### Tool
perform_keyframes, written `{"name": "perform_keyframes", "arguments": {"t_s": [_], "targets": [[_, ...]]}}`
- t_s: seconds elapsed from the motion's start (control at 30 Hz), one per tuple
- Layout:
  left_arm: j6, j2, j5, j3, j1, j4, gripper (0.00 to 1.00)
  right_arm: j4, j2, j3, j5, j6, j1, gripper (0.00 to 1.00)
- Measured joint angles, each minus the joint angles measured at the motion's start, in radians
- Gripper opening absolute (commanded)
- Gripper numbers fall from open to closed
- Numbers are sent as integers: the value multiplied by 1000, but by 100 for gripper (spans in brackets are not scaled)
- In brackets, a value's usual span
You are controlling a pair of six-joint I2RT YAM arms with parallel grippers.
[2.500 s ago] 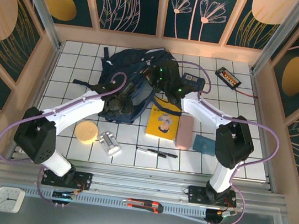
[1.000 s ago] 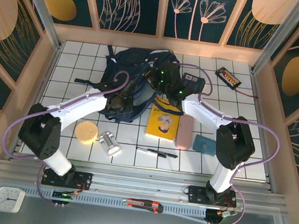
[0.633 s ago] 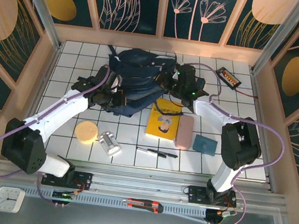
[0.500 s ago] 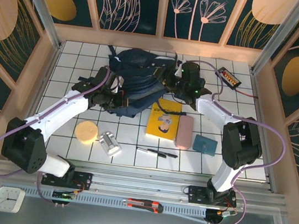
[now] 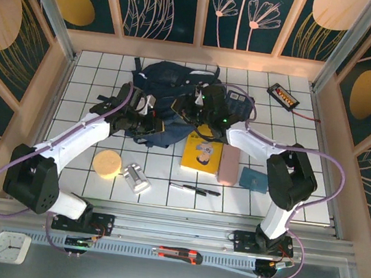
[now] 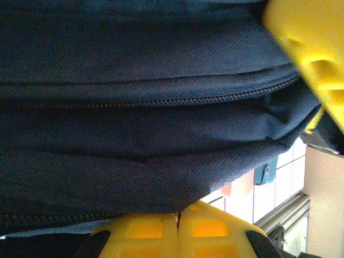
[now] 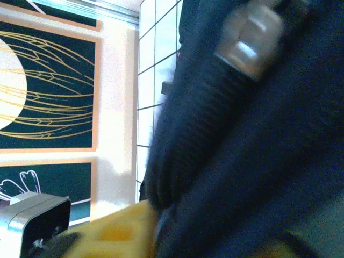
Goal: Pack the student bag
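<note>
left pincer (image 6: 179,223) clenched on the student bag (image 5: 168,89) fabric; right pincer (image 5: 188,109) half hidden against it, partly open, cannot tell whether it is closing.

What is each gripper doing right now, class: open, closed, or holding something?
Left gripper: closed, pinching the student bag fabric.
Right gripper: pressed against the student bag; its jaws are partly open; whether they are closing cannot be told.

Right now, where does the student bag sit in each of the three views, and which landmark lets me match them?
Top external: the student bag lies at the far middle of the table, between the two arms.
Left wrist: its navy fabric and zip run across the upper and middle picture, very close.
Right wrist: it takes the right side, close and blurred.
Shared landmark: the white tiled table.
</note>
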Motion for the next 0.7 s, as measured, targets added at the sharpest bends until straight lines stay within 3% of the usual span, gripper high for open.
{"name": "perform_keyframes", "arguments": {"t_s": [0.23,0.37,0.5,0.7], "targets": [[63,2,79,1,27,-47,0,-90,-3,0,14,-98,-40,0],[138,2,50,28,79,-135,0,-177,-8,11,22,-211,-67,0],[233,19,-86,122,90,-266,0,-252,-8,45,47,-330,-70,0],[323,77,-434,190,108,-414,0,-310,-49,45,61,-453,-110,0]]}}
